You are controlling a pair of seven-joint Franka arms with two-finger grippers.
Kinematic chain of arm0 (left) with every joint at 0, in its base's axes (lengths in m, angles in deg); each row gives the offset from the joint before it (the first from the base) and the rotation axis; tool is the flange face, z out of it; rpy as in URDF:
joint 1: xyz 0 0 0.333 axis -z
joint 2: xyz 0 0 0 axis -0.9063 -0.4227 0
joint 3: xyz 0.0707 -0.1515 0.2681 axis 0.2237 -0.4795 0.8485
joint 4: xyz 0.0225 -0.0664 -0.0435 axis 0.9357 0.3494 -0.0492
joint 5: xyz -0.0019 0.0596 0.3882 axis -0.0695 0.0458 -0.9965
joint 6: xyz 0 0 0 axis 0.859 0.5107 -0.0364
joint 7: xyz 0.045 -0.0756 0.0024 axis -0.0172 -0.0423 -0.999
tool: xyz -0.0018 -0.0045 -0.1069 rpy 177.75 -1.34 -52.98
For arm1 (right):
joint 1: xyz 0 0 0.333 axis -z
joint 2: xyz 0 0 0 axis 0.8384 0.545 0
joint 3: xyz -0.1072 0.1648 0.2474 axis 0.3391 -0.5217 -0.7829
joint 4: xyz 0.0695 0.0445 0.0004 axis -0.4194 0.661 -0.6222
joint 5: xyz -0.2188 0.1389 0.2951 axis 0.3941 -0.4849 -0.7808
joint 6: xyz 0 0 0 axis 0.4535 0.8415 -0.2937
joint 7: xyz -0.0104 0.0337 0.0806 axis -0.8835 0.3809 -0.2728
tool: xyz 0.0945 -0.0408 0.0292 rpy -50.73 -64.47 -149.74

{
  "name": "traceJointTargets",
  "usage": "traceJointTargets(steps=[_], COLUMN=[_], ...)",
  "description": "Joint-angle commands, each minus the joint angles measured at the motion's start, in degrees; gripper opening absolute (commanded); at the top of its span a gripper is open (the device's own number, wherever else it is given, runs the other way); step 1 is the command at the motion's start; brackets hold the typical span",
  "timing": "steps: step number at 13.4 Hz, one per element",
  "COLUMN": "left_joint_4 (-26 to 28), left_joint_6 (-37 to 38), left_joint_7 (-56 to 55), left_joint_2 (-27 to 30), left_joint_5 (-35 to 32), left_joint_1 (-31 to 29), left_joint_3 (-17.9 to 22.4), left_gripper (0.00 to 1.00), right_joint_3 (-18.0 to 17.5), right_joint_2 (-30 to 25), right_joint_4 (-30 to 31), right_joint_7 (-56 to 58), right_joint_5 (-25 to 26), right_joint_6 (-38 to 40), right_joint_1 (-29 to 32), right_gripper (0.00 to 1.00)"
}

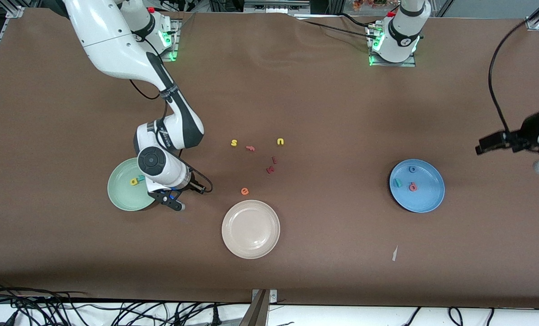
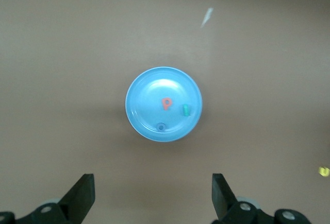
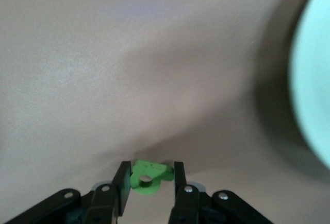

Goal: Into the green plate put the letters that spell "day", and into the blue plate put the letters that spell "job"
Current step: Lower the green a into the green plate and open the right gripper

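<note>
**Green "a" pinched beside the green plate**

Olive-green "a" (image 3: 148, 176) clamped between the right gripper (image 3: 149, 185) fingers, low over the table just beside the green plate (image 1: 117, 197), at its rim toward the cream-white plate (image 1: 250, 229). Inside the green plate: yellow "d" (image 1: 134, 181) touching teal "y" (image 1: 140, 178). Inside the blue plate (image 1: 427, 201): blue "o" (image 1: 412, 170), teal "j" (image 1: 397, 183), pink-red "b" (image 1: 413, 186), each apart. Nothing in the cream-white plate. Loose on the table between plates: yellow "s" (image 1: 234, 142), salmon "f" (image 1: 250, 148), yellow "u" (image 1: 280, 141), dark red letters (image 1: 272, 165), orange "e" (image 1: 245, 191). Left gripper (image 2: 153, 195) spread wide, moving fast high over the table near the blue plate. Broad bare table nearer the front camera.
</note>
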Motion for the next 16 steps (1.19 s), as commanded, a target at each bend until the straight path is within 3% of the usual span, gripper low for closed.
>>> traceJointTargets(steps=[1,4,7,9,12,13,14,16], left_joint_4=[4.6,4.7,6.1,6.9,6.8,6.8,6.6,6.1], left_joint_6=[-0.6,0.0,-0.1,-0.4,-0.4,-0.4,-0.4,-0.4], left_joint_7=[0.5,0.0,0.5,0.9,1.0,0.9,1.0,1.0], left_joint_2=[5.7,6.9,9.1,8.5,7.4,7.4,6.9,6.4], left_joint_5=[1.2,1.1,0.4,0.3,0.3,0.4,0.4,0.3], left_joint_1=[1.0,1.3,1.3,1.1,0.8,1.0,0.9,0.8], left_joint_3=[0.2,0.2,0.3,0.3,0.1,0.0,-0.1,-0.1], left_gripper=[1.00,1.00,1.00,1.00,1.00,1.00,1.00,1.00], right_joint_3=[0.1,1.5,6.6,9.0,9.1,9.1,9.1,9.1], right_joint_2=[-2.7,-5.4,-8.5,-11.0,-14.5,-14.6,-14.5,-14.6], right_joint_4=[-3.2,-4.5,-2.7,1.6,10.1,10.7,10.5,9.6], right_joint_7=[6.1,14.8,25.9,31.1,31.8,32.0,31.8,31.5], right_joint_5=[0.3,0.3,-0.1,-0.5,-0.5,-0.5,-0.5,-0.5], right_joint_6=[9.0,16.4,22.3,20.1,10.6,9.5,9.4,10.0], right_joint_1=[2.8,5.1,5.4,5.5,5.5,5.4,5.5,5.5], right_gripper=[0.17,0.17,0.18,0.18,0.22,0.32,0.73,0.89])
